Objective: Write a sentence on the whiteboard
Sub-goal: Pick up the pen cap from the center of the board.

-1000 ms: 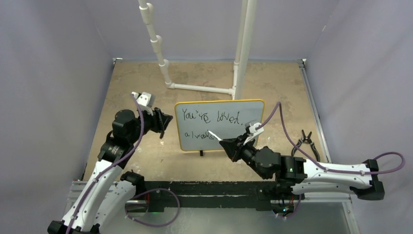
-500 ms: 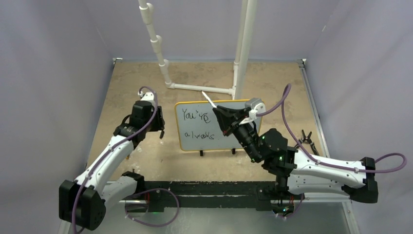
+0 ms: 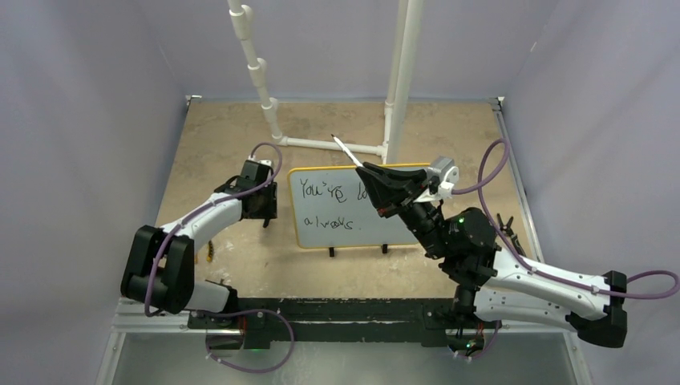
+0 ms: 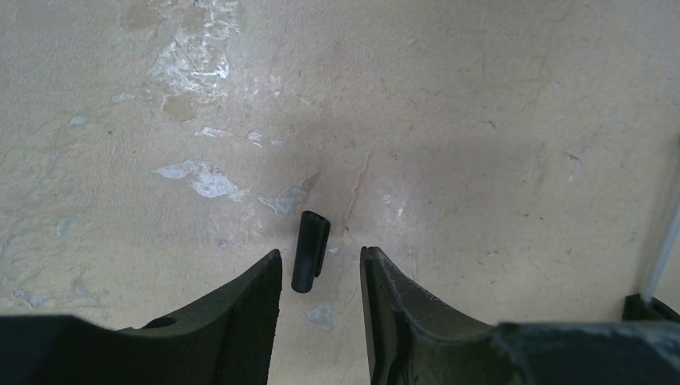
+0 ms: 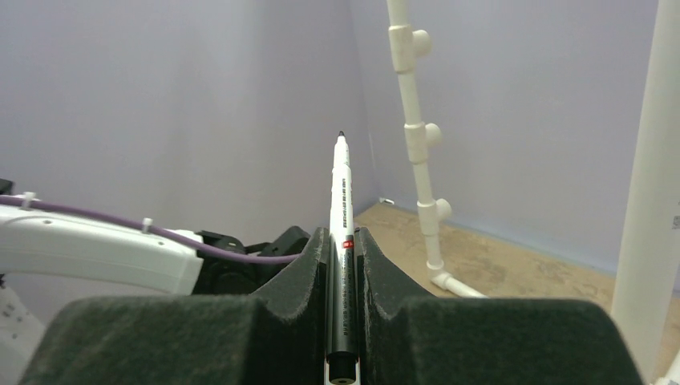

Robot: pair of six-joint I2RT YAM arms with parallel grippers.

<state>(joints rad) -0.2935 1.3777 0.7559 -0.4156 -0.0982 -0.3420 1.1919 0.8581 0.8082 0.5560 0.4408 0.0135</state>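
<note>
The whiteboard (image 3: pixel 377 233) stands upright on two black feet at the middle of the tabletop (image 3: pixel 216 144) in the top view, its face turned toward the bottom of the frame. The sentence (image 3: pixel 321 192) runs in two lines on the board's left half: "You're" above, with the rest of that line hidden behind the right arm, and a word like "always" below. The right fingers (image 3: pixel 377 178) hang at the board's top edge, right of centre, closed narrowly on a marker (image 3: pixel 346 152). Its white barrel sticks out toward the upper left, past the top edge and clear of the writing surface. In the right wrist view the marker (image 5: pixel 342 200) runs up the middle of the frame, clamped between the black fingers (image 5: pixel 313 265), its dark tip uppermost against the purple wall, with white pipe (image 5: pixel 413 120) to its right. The left fingers (image 3: pixel 267 207) sit just left of the board's left edge, pointing down at the tabletop. In the left wrist view these fingers (image 4: pixel 269 281) stand a little apart and hold nothing. A small black cap (image 4: pixel 309 250) lies on the tabletop in the gap just past their tips, nearer the finger on the left; whether it touches that finger cannot be told. Pliers (image 3: pixel 505 228) lie at the right of the tabletop, partly hidden by the right arm.
</note>
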